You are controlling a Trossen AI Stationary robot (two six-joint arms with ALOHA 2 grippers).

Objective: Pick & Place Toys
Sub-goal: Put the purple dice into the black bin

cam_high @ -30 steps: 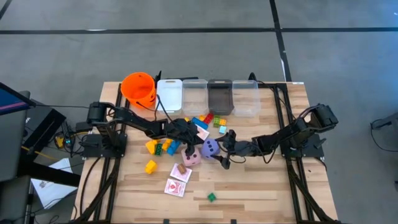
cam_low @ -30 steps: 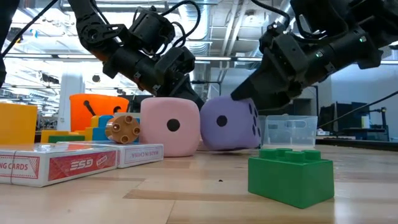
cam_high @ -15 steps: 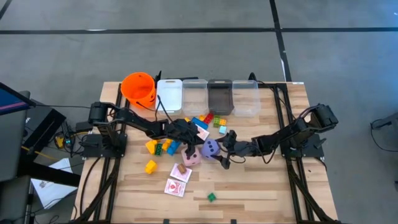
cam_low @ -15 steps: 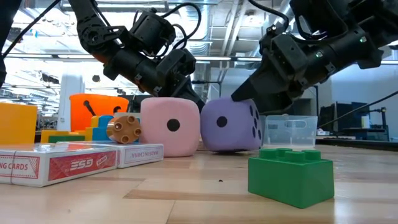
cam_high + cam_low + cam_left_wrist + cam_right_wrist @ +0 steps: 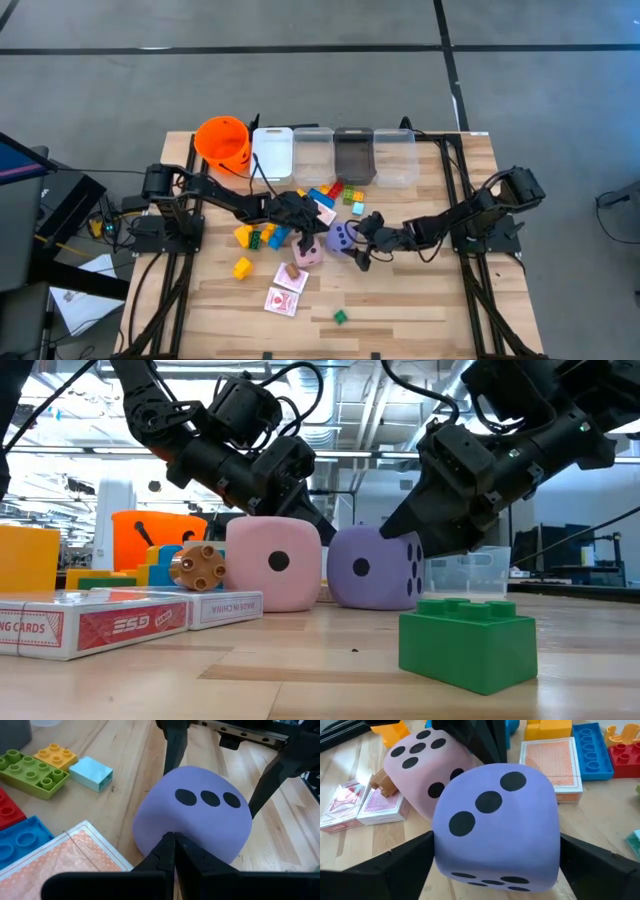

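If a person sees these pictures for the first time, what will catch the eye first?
Probably the two big soft dice at the table's middle: the purple die sits between the open fingers of the right gripper, with the pink die just beside it. The left gripper, fingers shut, hangs by the dice. Behind them lie coloured blocks, and an orange bucket stands at the far edge.

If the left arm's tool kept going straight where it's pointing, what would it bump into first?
Most likely the purple die. The left tool, fingers shut, points right at it and looks almost touching. The right tool straddles the same die from the other side.
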